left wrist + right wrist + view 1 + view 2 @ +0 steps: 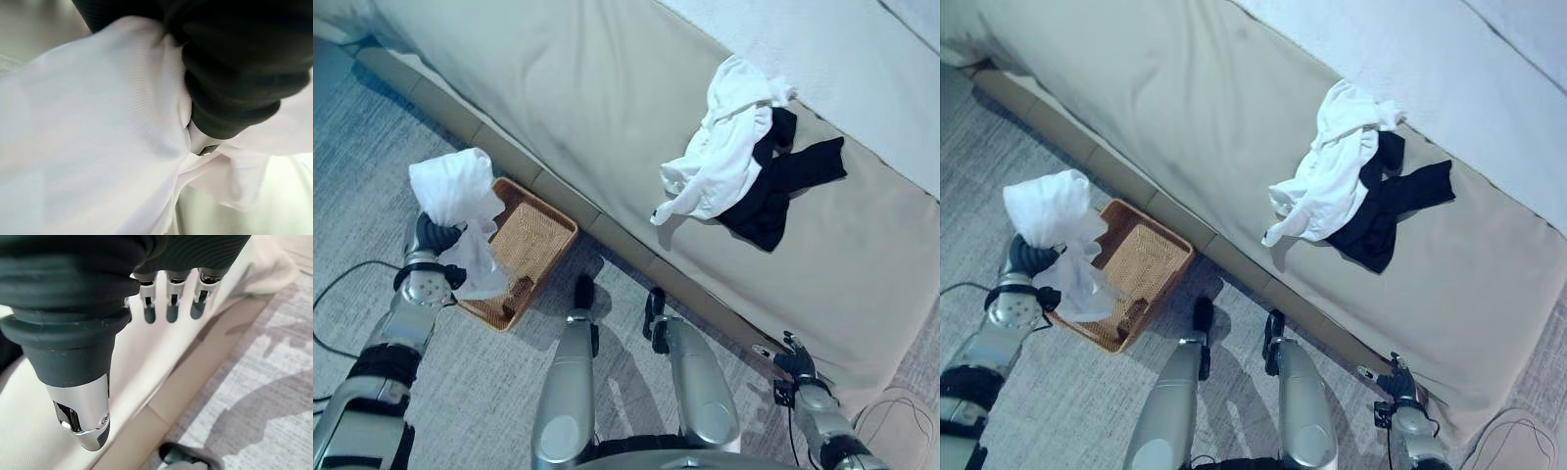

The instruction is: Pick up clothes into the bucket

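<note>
Left hand (pixel 435 238) clutches white garment (pixel 458 186) raised over wicker basket (pixel 533 240) on the floor; right hand (pixel 795 360), fingers straight and relaxed, hangs beside the bed (pixel 607 108) edge.

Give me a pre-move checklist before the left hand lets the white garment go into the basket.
1. Left hand grips the white garment: ok, the cloth is bunched at the hand and hangs from it.
2. Garment over the wicker basket: not ok, most of it hangs over the basket's left edge.
3. Basket has room: ok, its woven floor shows.
4. Right hand free: ok, fingers relaxed by the bed edge, holding nothing.
5. Clothes left: not ok, a white shirt and a black garment lie on the bed.
</note>
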